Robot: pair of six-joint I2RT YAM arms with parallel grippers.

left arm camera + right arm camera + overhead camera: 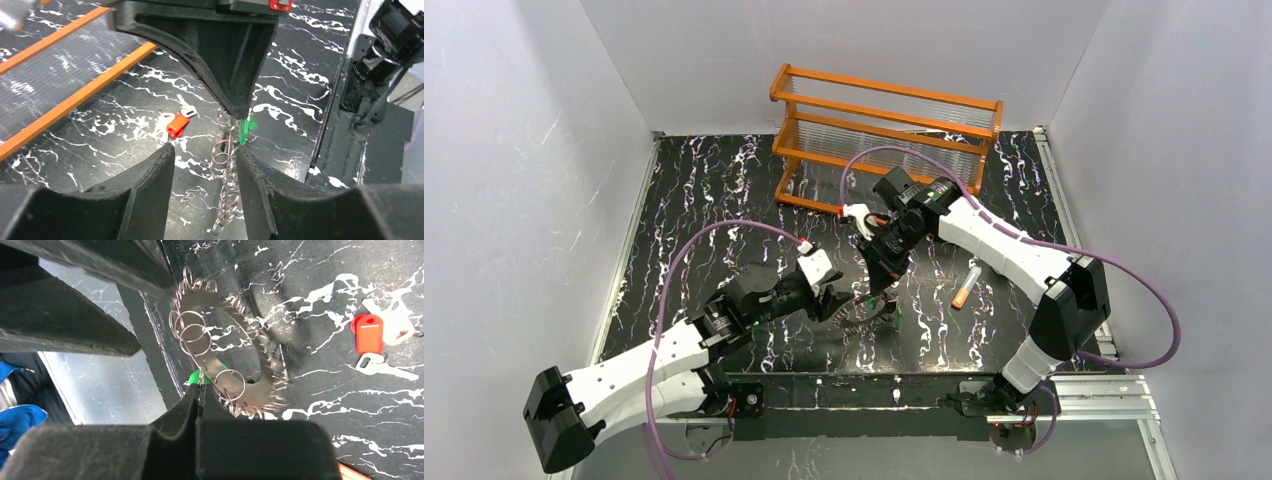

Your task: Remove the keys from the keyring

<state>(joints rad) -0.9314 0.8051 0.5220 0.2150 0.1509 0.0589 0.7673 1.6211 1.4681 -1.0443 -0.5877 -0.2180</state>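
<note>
Top view: two arms over the black marbled desk [724, 200]. The left tool [839, 300] and right tool [881, 290] meet at lower centre of the frame, with one keyring [871, 318] hanging from the right tool. One clear tube with an orange cap [965, 288] lies right of centre. One orange rack [884, 130] stands at top centre.

Left wrist view: the left tool's two fingers stand apart at the bottom edge, released, grasping nothing. A string of small split rings [225, 170] runs in the gap between them; the count is unclear. The right tool comes down from the top of the frame, its tip clenched on one green key [244, 131] at centre. One red key [176, 125] lies flat on the desk left of centre, apart from the rings. Two orange rack bars cross the upper left.

Right wrist view: the right tool's fingers are pressed together at bottom centre, with the green key pinched at their tip. The toothed keyring sits at centre, tilted, with at least four small split rings on its left edge. The red key lies at right, with one plain silvery key [387, 369] just below it. The left tool's two fingers fill the upper left.
</note>
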